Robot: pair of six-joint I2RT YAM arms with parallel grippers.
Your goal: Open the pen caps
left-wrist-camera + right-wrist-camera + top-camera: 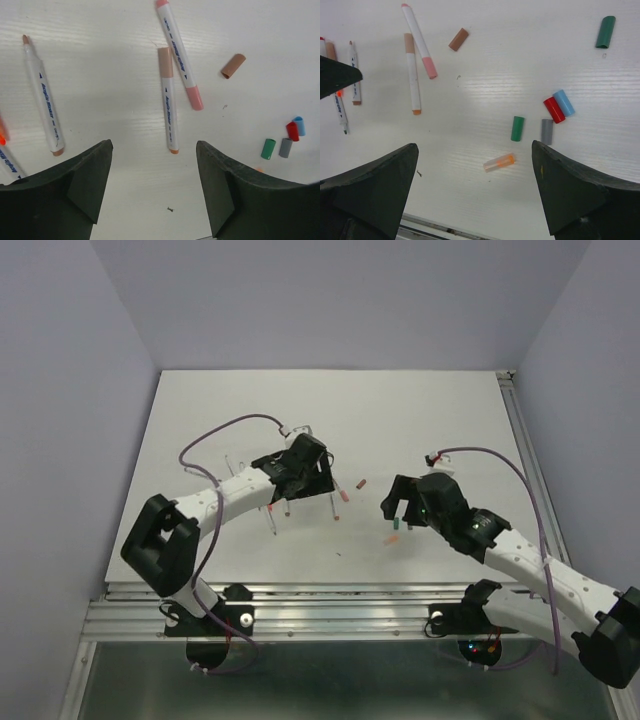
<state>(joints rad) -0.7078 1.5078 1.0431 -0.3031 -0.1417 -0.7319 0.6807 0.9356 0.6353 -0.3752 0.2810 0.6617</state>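
Two capped pens lie side by side on the white table, one with a tan cap [169, 100] and one with a pink cap [179, 55]. An uncapped pen [42, 95] lies to their left. Loose pen caps are scattered about: brown [233, 66], green [518, 128], grey [547, 131], red [554, 109], blue [564, 102], dark green [605, 32] and a clear-orange one [499, 162]. My left gripper [154, 147] hangs open just short of the tan-capped pen's end, holding nothing. My right gripper [474, 147] is wide open above the clear-orange cap, also holding nothing.
A metal rail [330, 592] runs along the table's near edge, just below my right gripper. More pens [280, 510] lie under the left arm. Purple cables [215, 435] loop over both arms. Walls close in the table on three sides.
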